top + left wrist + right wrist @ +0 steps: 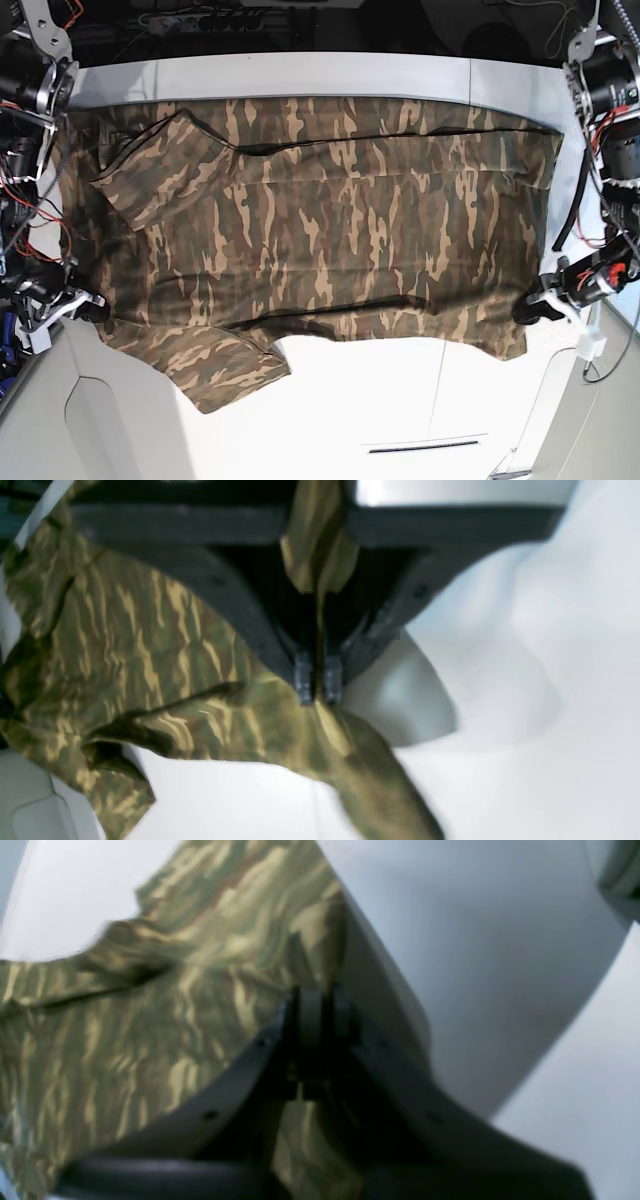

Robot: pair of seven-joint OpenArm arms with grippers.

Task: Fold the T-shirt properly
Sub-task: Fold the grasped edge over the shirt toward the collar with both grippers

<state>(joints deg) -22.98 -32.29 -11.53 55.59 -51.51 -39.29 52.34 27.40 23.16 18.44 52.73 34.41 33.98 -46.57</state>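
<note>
The camouflage T-shirt (330, 230) lies spread wide across the white table (380, 410), its far edge well short of the table's back and a sleeve (215, 370) hanging at the near left. My left gripper (530, 308) is shut on the shirt's near right edge; in the left wrist view its fingertips (317, 686) pinch a fold of the cloth (125, 630). My right gripper (92, 308) is shut on the near left edge; in the right wrist view its tips (317, 1010) clamp the cloth (125, 1015). The collar is not visible.
Arm bases with cables stand at the far left (30, 90) and far right (610, 100) corners. A dark narrow slot (425, 446) marks the table's front part. The table top goes on well behind the shirt.
</note>
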